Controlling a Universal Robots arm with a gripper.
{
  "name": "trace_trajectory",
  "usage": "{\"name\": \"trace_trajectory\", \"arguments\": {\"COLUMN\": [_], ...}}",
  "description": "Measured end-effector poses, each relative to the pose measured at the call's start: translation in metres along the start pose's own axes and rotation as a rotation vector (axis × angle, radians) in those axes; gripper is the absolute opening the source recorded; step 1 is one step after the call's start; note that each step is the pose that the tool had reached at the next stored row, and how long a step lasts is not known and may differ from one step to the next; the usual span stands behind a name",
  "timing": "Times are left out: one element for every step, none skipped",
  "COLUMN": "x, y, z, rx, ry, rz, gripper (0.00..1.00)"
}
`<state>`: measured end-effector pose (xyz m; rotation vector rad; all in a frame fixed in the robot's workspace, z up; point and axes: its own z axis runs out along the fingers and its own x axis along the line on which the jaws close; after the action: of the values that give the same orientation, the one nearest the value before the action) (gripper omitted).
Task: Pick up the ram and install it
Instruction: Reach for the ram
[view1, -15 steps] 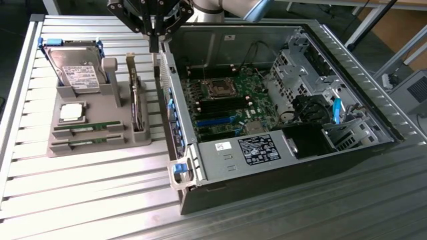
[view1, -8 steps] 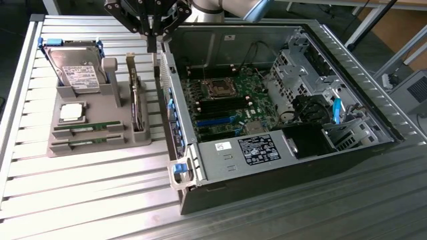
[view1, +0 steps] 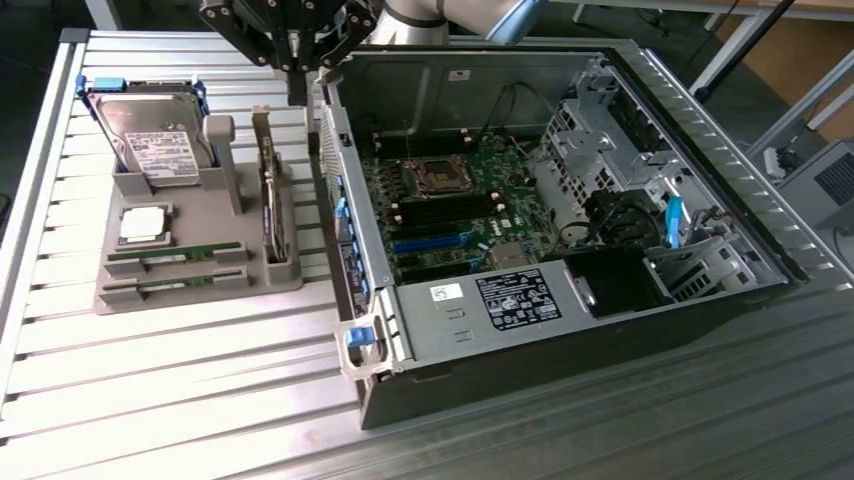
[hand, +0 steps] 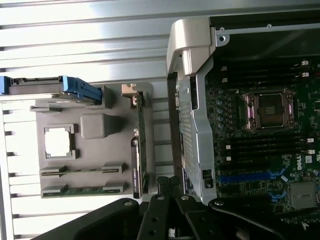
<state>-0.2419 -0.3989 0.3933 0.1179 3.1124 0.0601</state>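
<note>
My hand (view1: 306, 75) hangs shut and empty by the left wall of the computer case (view1: 707, 130), well apart from the ram (view1: 178, 255), which lies slotted in the grey holder (view1: 200, 225) on the tabletop (view1: 174, 400). Its twin stick (view1: 174, 288) lies just beside it, so I could seize the wrong one. The upright card (view1: 274, 215) or the case wall might snag me. The holder also carries a hard drive (view1: 154, 135) and a processor chip (view1: 144, 224).

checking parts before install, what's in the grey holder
A hard drive, a processor chip, two green ram sticks lying side by side, and an upright card. The slots hide the sticks' lower edges.
</note>
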Motion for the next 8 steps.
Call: {"name": "trace_trajectory", "arguments": {"x": [0.0011, 0.0022, 0.0035, 0.0048, 0.0055, 0.0064, 0.0068, 0.0075], "y": [-0.0001, -0.0002, -0.0002, -0.0004, -0.0004, -0.0005, -0.0005, -0.0006], "z": [0.0, -0.0001, -0.0001, -0.0001, -0.0002, -0.0002, -0.0002, -0.0002], "rx": [0.0, 0.0001, 0.0, 0.0, 0.0, 0.0, 0.0, 0.0], "ry": [0.0, 0.0, 0.0, 0.0, 0.0, 0.0, 0.0, 0.0], "rz": [0.0, 0.0, 0.0, 0.0, 0.0, 0.0, 0.0, 0.0], "gripper": [0.09, 0.09, 0.09, 0.09, 0.09, 0.09, 0.09, 0.09]}}
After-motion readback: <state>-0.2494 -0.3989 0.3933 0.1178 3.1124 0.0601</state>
